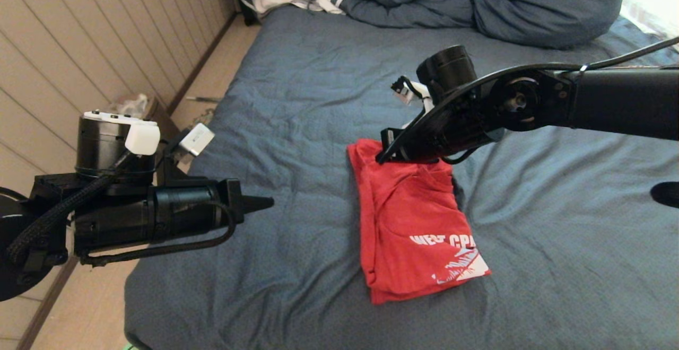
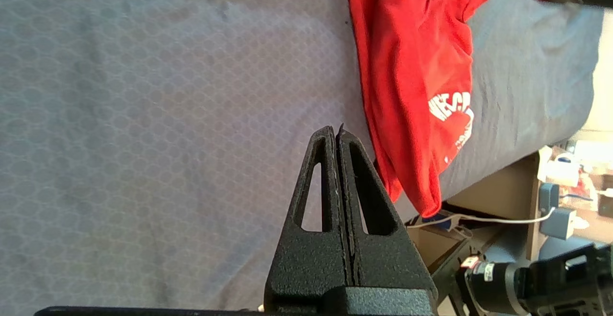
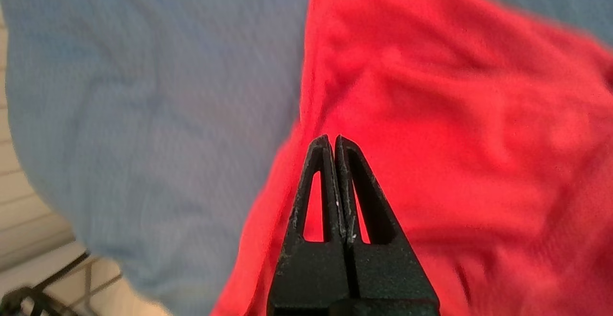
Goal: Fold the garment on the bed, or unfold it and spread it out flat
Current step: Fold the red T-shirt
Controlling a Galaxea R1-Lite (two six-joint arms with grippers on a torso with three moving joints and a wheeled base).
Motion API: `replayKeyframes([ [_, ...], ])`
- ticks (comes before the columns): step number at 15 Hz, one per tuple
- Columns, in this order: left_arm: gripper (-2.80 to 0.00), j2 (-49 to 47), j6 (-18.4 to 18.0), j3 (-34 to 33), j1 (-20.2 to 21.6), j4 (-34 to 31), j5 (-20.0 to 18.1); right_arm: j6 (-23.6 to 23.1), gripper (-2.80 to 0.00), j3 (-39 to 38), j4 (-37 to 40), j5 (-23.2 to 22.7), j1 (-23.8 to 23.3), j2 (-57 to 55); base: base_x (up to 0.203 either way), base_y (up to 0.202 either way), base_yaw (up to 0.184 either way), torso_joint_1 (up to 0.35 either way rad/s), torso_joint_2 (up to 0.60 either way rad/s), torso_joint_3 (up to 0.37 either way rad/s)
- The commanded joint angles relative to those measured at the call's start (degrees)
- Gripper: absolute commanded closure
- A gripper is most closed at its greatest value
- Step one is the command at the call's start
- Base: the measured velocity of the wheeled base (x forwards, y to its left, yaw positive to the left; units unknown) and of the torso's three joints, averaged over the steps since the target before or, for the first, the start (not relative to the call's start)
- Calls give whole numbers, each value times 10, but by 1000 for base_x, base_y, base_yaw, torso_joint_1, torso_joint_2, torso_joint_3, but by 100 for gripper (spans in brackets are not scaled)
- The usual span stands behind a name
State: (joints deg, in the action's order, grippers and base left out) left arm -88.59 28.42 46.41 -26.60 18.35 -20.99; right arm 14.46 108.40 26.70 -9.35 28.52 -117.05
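"WEST CPA" — on T-shirt (image 1: 411,222)

One red T-shirt (image 1: 411,222) is seen on one bed (image 1: 297,101). One dark-blue duvet (image 1: 477,0) is bunched at the far end. Two grippers are counted, the left gripper (image 1: 262,202) and the right gripper (image 1: 386,151).

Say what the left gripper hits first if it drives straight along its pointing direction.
Probably the red T-shirt: the shut left gripper points across the blue sheet toward it, though it may pass above; height unclear.

Garment (image 1: 411,222) mid-bed (image 1: 297,101), duvet (image 1: 477,0) behind, right gripper (image 1: 386,151) over its far edge.
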Motion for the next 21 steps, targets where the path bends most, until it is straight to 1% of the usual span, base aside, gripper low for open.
replayKeyframes([
  [1,0,-1,1,0,0,1,-1,1,0,35,0,2,11,-39,0,0,0,0,0,0],
  [3,0,-2,1,0,0,1,-1,2,0,33,-5,2,16,-32,0,0,0,0,0,0],
  [5,0,-2,1,1,0,1,0,11,0,21,-2,2,15,0,0,0,0,0,0,0],
  [7,0,4,2,6,0,1,0,16,0,-16,-1,2,15,52,0,0,0,0,0,0],
  [9,0,7,19,26,-13,1,0,19,0,-73,-1,2,12,104,0,0,0,0,0,0],
  [11,0,-1,44,58,-64,-4,5,21,0,-141,-2,2,5,142,0,0,0,0,0,0],
  [13,0,-28,50,73,-119,-6,12,22,0,-195,-3,2,-15,161,0,0,0,0,0,0],
  [15,0,-71,49,84,-154,-6,21,22,0,-239,-5,1,-42,160,0,0,0,0,0,0],
  [18,0,-120,42,104,-203,-7,23,23,0,-256,-7,-2,-73,147,0,0,0,0,0,0],
  [21,0,-156,33,133,-227,-7,22,23,0,-260,-8,-3,-79,145,0,0,0,0,0,0],
])
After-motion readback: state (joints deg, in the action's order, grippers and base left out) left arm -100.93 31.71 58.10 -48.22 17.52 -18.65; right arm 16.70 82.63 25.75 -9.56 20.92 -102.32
